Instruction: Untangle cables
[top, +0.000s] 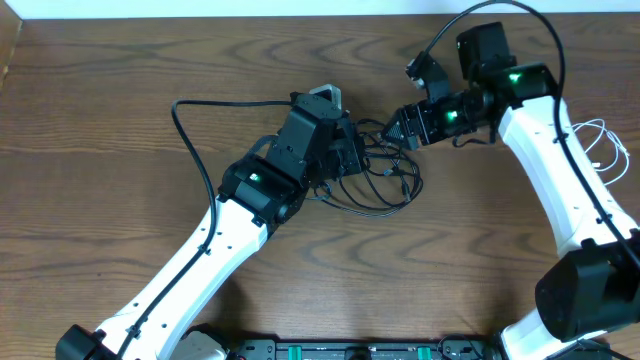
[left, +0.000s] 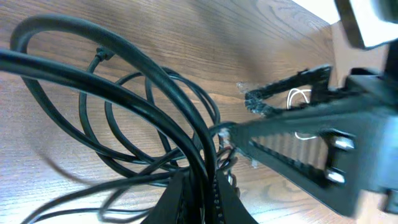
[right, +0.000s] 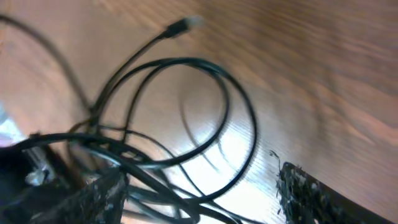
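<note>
A wooden table (top: 120, 130) is seen beneath everything. The white cable (top: 603, 150) is left loose at the right edge, well apart from the tangle. The black cable (top: 385, 190) is piled in overlapping loops at the centre, crowded by both arms. The left gripper (top: 350, 152) is clamped shut on its strands. The right gripper (top: 398, 126) is spread wide, with loose strands lying between its fingers (right: 99, 193).

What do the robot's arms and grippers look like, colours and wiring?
The left arm and right arm have glossy white links and black joint housings, each with a glowing green light. A black wire loops off each. The left gripper and right gripper are black with textured fingers.
</note>
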